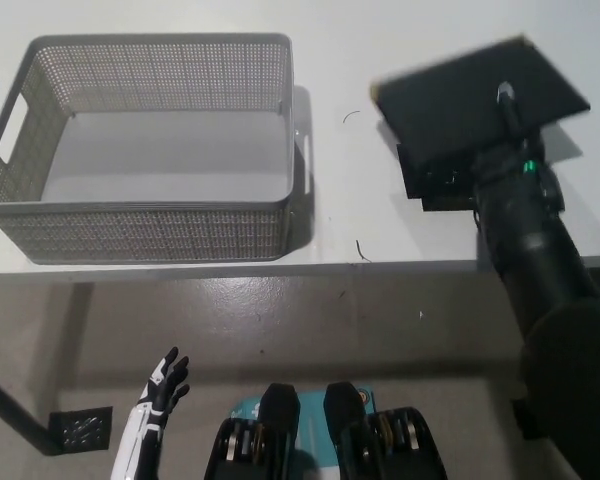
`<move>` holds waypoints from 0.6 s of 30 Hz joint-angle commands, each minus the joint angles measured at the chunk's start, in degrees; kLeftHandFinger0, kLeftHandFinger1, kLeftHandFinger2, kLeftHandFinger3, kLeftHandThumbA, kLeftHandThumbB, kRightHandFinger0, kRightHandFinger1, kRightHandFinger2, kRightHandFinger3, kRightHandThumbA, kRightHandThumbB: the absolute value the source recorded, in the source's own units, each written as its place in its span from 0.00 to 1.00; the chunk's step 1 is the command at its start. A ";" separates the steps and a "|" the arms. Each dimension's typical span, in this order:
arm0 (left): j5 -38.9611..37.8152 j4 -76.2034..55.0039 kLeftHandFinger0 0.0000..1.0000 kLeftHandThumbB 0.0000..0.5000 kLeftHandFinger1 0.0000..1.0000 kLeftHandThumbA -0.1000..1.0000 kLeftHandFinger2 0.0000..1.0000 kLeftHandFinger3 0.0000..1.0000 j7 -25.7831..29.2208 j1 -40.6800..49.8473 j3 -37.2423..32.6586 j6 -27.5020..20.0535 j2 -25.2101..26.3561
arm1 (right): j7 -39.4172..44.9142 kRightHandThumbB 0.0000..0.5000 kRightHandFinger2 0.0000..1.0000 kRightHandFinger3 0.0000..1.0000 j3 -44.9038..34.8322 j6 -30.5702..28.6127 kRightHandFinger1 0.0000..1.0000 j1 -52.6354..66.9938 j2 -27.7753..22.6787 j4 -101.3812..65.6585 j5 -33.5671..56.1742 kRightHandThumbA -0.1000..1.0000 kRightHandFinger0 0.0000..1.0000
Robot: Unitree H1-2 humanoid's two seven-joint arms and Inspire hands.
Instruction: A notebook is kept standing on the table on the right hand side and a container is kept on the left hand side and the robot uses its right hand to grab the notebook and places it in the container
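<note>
Down low at my left, my white left hand (166,378) hangs idle below the table edge, fingers spread, holding nothing. Up on the white table (340,215), my black right hand (508,150) clutches the notebook (470,100), lifted and lying flat, well right of the empty grey container (145,150).

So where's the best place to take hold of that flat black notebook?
By its near edge, coming from the robot's right side, I'd guess. The flat black notebook is thin and broad, so a pinch across the cover suits it, as the black right hand does now. The white left hand rests low, open.
</note>
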 commanded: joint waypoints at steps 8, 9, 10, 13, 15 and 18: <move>-0.05 -0.46 1.00 0.63 1.00 1.00 1.00 1.00 0.20 0.29 0.08 -2.68 0.26 | 1.39 0.07 0.61 1.00 8.00 20.76 0.10 -7.37 13.31 -41.20 16.70 0.00 0.00; -0.15 -0.43 1.00 0.65 1.00 1.00 1.00 1.00 0.09 0.18 0.04 -2.76 0.29 | 1.36 0.06 0.62 1.00 8.61 22.79 0.11 -7.12 14.19 -43.13 18.13 0.00 0.00; -0.11 -0.59 1.00 0.67 1.00 1.00 1.00 1.00 -0.18 0.16 -0.07 -2.41 0.54 | 0.48 0.06 0.61 1.00 9.71 23.67 0.10 -6.80 15.71 -44.97 18.10 0.00 0.00; -0.62 -1.13 1.00 0.70 1.00 1.00 1.00 1.00 -0.30 0.09 0.04 -1.65 0.44 | -0.35 0.08 0.64 1.00 11.99 24.23 0.15 -6.04 18.55 -46.81 17.40 0.00 0.00; -0.96 -2.04 1.00 0.72 1.00 1.00 1.00 1.00 -0.50 0.46 0.01 -0.49 0.34 | -0.29 0.07 0.64 1.00 14.16 23.23 0.16 -5.58 20.72 -45.74 14.92 0.00 0.00; 0.53 -1.97 1.00 0.72 1.00 1.00 1.00 1.00 -0.07 0.60 -0.23 -1.07 0.54 | 1.05 0.05 0.74 1.00 16.09 23.25 0.21 -5.46 22.14 -41.18 13.96 0.00 0.00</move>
